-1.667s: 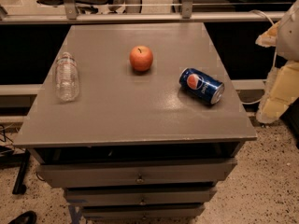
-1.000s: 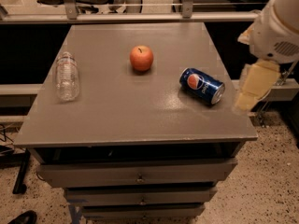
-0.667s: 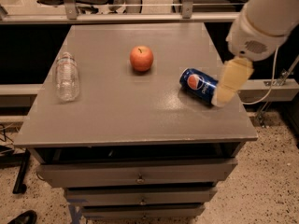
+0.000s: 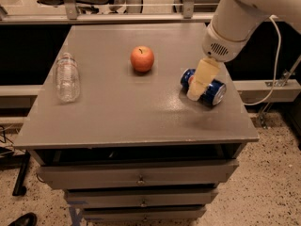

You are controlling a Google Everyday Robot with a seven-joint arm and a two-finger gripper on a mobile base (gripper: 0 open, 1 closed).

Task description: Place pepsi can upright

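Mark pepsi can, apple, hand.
pepsi can (image 4: 215, 91): camera view, blue side near its right end.
apple (image 4: 142, 59): camera view, middle of its front.
hand (image 4: 194, 95): camera view, lower tip, over the can's middle.

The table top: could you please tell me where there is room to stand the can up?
The table has its widest bare stretch along the front edge, nearer than bottle, apple and can. Another lies between bottle and apple. The right side is crowded: the gripper is at the lying can.
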